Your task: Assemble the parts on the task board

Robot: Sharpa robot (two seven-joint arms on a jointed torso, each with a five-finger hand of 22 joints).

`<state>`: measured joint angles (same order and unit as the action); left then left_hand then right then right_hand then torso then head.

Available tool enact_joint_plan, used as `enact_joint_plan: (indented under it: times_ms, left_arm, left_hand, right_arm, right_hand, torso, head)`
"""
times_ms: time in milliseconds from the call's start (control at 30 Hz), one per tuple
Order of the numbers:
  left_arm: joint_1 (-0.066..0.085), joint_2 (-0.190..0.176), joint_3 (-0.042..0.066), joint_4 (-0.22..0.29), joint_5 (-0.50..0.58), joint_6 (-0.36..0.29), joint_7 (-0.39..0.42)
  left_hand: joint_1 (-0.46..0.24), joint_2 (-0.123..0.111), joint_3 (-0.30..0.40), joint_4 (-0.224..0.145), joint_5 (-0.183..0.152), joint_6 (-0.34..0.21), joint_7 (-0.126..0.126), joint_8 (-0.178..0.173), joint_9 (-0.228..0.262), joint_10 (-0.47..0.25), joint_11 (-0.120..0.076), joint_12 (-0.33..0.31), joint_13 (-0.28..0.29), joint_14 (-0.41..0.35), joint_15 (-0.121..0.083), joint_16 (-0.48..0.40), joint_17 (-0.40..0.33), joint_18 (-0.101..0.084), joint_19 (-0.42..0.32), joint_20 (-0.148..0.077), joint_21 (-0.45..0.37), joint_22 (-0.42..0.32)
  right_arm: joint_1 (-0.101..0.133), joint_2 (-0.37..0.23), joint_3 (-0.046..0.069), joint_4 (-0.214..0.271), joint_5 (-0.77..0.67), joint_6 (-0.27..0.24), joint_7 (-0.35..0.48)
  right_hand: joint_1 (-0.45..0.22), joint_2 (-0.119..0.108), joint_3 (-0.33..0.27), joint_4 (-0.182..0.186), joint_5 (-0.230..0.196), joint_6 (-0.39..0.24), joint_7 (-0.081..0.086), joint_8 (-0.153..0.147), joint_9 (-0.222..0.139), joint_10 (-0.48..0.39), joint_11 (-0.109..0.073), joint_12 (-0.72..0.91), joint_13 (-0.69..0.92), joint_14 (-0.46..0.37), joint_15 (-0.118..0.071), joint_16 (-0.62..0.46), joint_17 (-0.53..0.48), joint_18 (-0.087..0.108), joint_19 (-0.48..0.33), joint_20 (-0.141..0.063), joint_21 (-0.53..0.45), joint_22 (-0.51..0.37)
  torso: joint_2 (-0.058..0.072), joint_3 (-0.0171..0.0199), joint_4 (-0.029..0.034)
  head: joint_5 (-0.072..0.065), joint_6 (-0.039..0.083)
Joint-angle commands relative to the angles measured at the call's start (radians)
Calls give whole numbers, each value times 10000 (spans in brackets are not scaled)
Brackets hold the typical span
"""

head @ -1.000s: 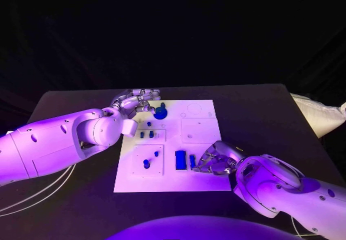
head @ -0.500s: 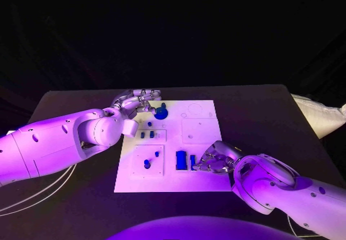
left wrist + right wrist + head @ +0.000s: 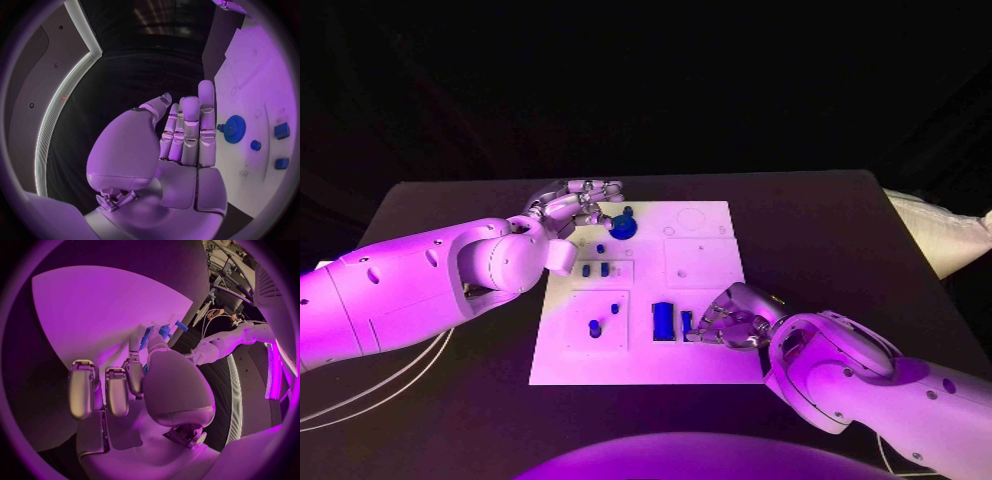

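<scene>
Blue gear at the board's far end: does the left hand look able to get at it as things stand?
Probably yes. The left hand is right beside the blue gear, with its fingers straight, holding nothing. In the left wrist view only bare task board lies between fingers and gear.

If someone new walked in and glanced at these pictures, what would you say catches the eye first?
Probably the white task board in the middle of the black table, dotted with small blue parts. The blue gear at its far end stands out, with the left hand right beside it. At the near end, the right hand rests by the blue block.
</scene>
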<state>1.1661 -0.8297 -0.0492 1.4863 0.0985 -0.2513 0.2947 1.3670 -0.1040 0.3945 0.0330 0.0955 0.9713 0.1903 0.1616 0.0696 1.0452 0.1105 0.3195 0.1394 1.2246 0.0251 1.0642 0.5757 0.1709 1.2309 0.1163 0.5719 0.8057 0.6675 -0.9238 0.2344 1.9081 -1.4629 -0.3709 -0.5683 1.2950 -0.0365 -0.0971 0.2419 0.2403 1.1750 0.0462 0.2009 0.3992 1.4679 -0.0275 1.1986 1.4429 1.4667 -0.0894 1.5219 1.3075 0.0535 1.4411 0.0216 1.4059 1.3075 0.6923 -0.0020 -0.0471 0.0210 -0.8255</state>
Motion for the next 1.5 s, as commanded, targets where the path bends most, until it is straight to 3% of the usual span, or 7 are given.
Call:
enact_joint_plan:
  times_ms: [33,367,500,933,1400,1433,1500]
  left_arm:
    - [-9,27,-10,-37,66,179,25]
    - [-192,194,-35,-445,1283,225,435]
    - [-331,302,-26,-671,1493,224,812]
    - [-683,905,-19,-2140,1920,-73,1427]
    - [-1082,1495,-23,-2621,1968,-1447,2276]
    - [-1067,1452,-36,-2615,1868,-1052,1725]
    - [-1069,1436,-27,-2557,1820,-1121,1734]
  left_hand:
    - [-17,-42,9,-53,38,-74,-11,47,3,-66,13,36,16,-33,-3,-12,-64,105,-22,59,8,12]
    - [-374,-20,-197,187,2,180,-192,301,66,-80,-68,204,30,-385,-20,-342,-642,112,-167,73,-93,-29]
    - [-541,52,-467,394,27,313,-391,374,43,35,-198,196,-63,-743,-109,-1100,-1076,137,-488,19,-562,-346]
    - [-164,99,-451,586,37,272,-252,-346,-33,379,303,-1519,-755,-2604,933,-7292,-3650,57,-3690,1107,-4608,-3574]
    - [-76,140,-1143,623,43,242,-402,-880,-45,72,644,-2390,-771,-2726,1241,-9146,-4658,135,-4378,1554,-5077,-4825]
    - [-4238,1040,-1927,-330,-955,-2762,-797,-1616,-696,-3075,85,-3195,-1394,-5589,740,-9518,-4950,-511,-6698,728,-5719,-5735]
    - [-4628,1040,-2083,-330,-955,-3100,-895,-1616,-696,-3472,66,-3195,-1394,-5929,732,-9656,-5033,-511,-7055,647,-5719,-5921]
  right_arm:
    - [33,-126,37,76,700,-709,535]
    - [844,-194,82,-1084,5272,-1669,4080]
    - [1328,48,62,-2182,7486,-1592,5244]
    - [2109,1589,43,-5919,12095,142,8683]
    - [2100,2738,23,-7559,11902,1581,9568]
    - [2117,2691,28,-7450,11736,830,9013]
    - [2142,2673,-6,-7391,11778,760,9040]
  right_hand:
    - [-272,-110,-204,102,166,-137,13,8,40,75,-3,33,-822,856,-5,-59,1719,73,-49,-13,-80,83]
    - [853,266,-174,-257,271,-919,357,-557,-41,-1222,274,-3388,-2837,490,212,-1078,283,540,-1251,156,-1699,-2006]
    - [2005,469,126,-840,-617,-1459,706,-937,-161,-3011,582,-7072,-5284,-792,501,-3999,-3051,1264,-3621,412,-5114,-5835]
    - [2948,483,1375,-840,-805,-2089,1381,-1381,-1570,-3375,1536,-11343,-11293,-3910,1751,-12646,-9622,1175,-5698,1570,-9832,-8967]
    - [2185,104,2571,-1295,-790,-1960,1492,-1382,-2880,-3379,1659,-11365,-13824,-2537,1790,-14340,-11804,1319,-4139,1719,-11743,-10777]
    - [-2287,365,2038,-1618,-1241,-4925,891,-2009,-3183,-6754,1210,-11986,-14429,-6251,894,-15219,-12141,653,-7300,1156,-12380,-11428]
    - [-2937,365,2059,-1671,-1324,-5264,839,-2009,-3267,-7184,1196,-11986,-14429,-6610,894,-15219,-12252,654,-7569,1065,-12537,-11571]
  torso:
    - [-38,-8,-17]
    - [-327,-54,-62]
    - [-540,-119,-102]
    - [-1303,-311,-394]
    - [-1594,-201,-483]
    - [-1536,-244,-461]
    - [-1534,-235,-426]
  head:
    - [-28,40]
    - [-50,484]
    - [-42,756]
    - [165,1590]
    - [377,1696]
    - [343,1674]
    - [323,1696]
